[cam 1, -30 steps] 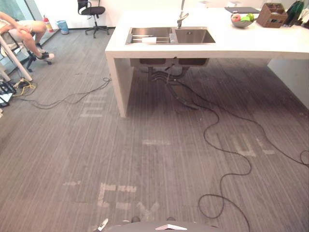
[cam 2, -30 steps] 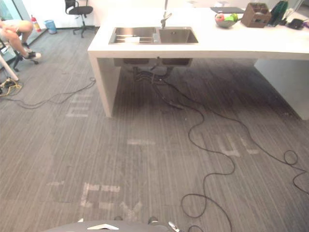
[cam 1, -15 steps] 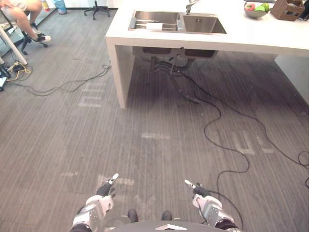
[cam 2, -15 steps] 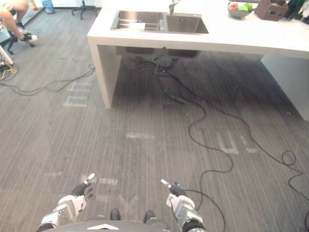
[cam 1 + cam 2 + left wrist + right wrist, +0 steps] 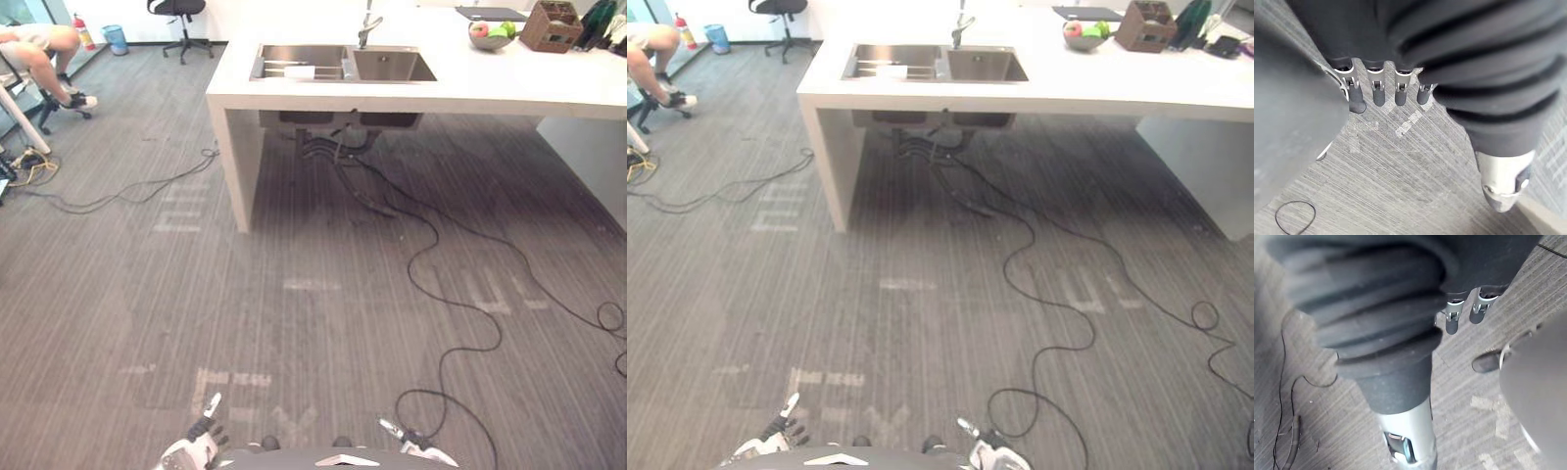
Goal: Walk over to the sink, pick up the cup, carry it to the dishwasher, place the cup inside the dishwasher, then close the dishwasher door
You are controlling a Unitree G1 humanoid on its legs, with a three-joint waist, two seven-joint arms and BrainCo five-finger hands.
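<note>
Two hands hung low at the near edge of the head views, the left hand [image 5: 201, 436] and the right hand [image 5: 416, 446], both over bare carpet [image 5: 313, 294]. Half a second before, we had seen them lifted further into the picture with their forearms showing. The whole scene had slid as well, which we took for the head tipping rather than anything moving, and the white table [image 5: 509, 83] sat about as far ahead as it had a second earlier. In the left wrist view the fingers [image 5: 1378, 93] were straight and released, carrying nothing, and the right hand's fingers [image 5: 1452, 318] were the same. The sink [image 5: 392, 67] lay well apart from us, set in the table by the faucet [image 5: 367, 24]. A pale object [image 5: 299, 71] rested in its left basin. We judged it might be the cup, but it was too small to tell. A fruit bowl [image 5: 490, 37] stood further along the table, and a seated person [image 5: 44, 44] was off to the left. We judged the walk barely begun, with the arms dropped for the approach and the pickup and every later step yet to do.
</note>
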